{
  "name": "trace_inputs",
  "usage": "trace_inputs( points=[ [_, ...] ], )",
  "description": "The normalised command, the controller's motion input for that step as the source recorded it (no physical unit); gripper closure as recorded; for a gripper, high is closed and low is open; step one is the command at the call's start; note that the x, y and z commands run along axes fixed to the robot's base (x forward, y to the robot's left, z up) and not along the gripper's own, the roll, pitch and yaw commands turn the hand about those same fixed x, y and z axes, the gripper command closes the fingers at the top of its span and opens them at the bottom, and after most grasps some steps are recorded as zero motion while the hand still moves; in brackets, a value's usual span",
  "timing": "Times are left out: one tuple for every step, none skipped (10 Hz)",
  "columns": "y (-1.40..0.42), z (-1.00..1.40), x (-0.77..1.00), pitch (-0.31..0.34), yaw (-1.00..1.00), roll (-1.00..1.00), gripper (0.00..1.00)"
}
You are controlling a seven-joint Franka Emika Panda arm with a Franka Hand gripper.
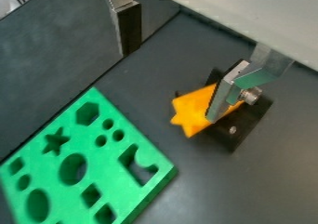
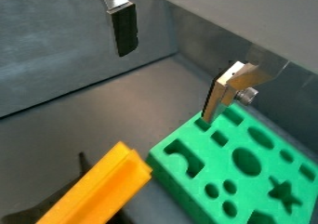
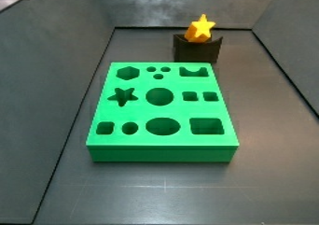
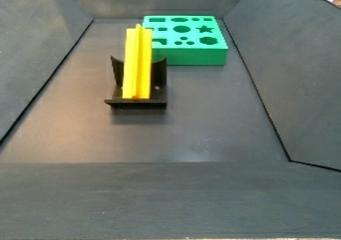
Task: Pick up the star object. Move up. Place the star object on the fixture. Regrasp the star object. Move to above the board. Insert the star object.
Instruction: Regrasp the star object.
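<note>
Two silver fingers [image 1: 236,90] show in both wrist views, set wide apart with only air between them — the gripper [image 2: 174,65] is open and holds nothing. It does not appear in either side view, so I judge it hangs well above the floor.

The star [image 4: 136,58] lies on the fixture [image 4: 136,97], cradled along the notch on top; in a side view it reads as a long yellow bar resting lengthwise, in the other as a star-shaped end face [image 3: 201,27] above the dark block [image 3: 197,48]. Resting there looks deliberate: the notch keeps the bar from rolling and lifts it clear of the floor, so the fingers can take a fresh hold suited to inserting it.

The board [image 3: 162,112] sits just beside the fixture, its star hole [image 3: 122,96] empty, so insertion is not yet done.

Relative to the gripper, the star is below and apart — in a wrist view one finger crosses in front of it [image 1: 192,110] without touching, as far as I can tell.
</note>
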Motion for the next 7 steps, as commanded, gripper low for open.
trace_inputs(
  points=[
    [-0.05,0.02,0.01,0.034,0.02,1.0,0.0],
    [-0.04,0.02,0.01,0.033,0.02,1.0,0.0],
    [-0.03,0.01,0.01,0.034,0.02,1.0,0.0],
    [-0.02,0.01,0.01,0.036,0.02,1.0,0.0],
    [-0.02,0.01,0.01,0.048,0.02,1.0,0.0],
    [-0.02,0.01,0.02,0.055,0.03,1.0,0.0],
    [-0.02,0.0,0.04,0.063,0.03,1.0,0.0]
  ],
)
